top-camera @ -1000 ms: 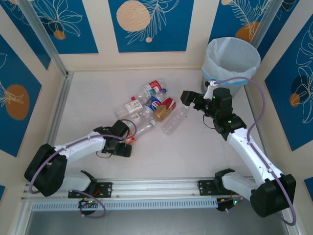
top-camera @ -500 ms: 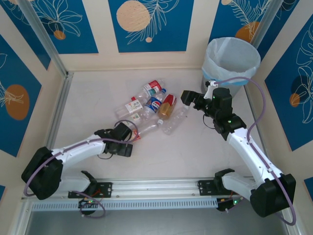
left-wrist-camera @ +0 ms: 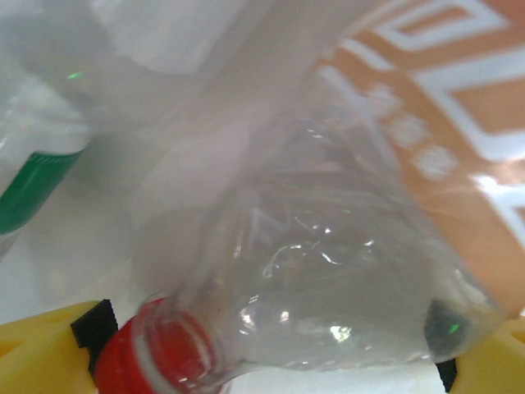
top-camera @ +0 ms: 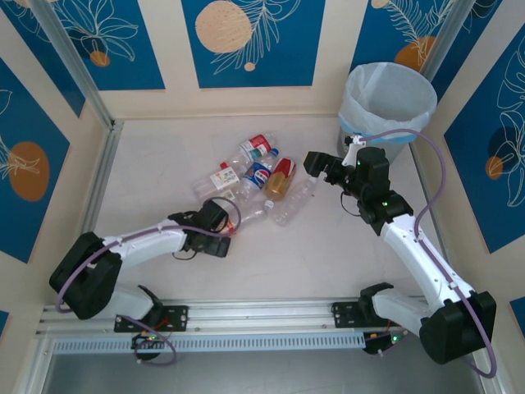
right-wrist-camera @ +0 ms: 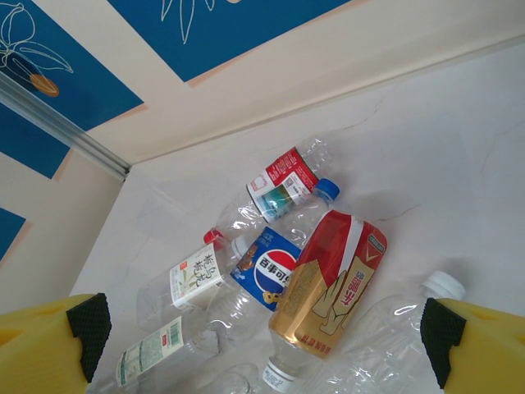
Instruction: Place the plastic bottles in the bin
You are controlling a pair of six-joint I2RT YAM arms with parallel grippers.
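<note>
top external: bin (top-camera: 354, 107) | left wrist: red-capped bottle (left-wrist-camera: 328, 271) between fingers (left-wrist-camera: 37, 349)

Pale table (top-camera: 164, 156); blue leaf-patterned wall panels (top-camera: 279, 57); aluminium rail (top-camera: 262, 310)

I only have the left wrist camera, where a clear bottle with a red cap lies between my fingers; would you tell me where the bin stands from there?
Observer: The bin stands at the far right corner of the table; the left gripper is at the near left edge of the bottle pile.
Operator: Thank you. Where is the right arm?
Observer: The right gripper hangs open between the pile and the bin, pointing at the bottles.
Operator: What lies beyond the red-capped bottle?
Observer: More bottles, lying close together, among them an amber bottle with a red label beside a blue-labelled bottle.
</note>
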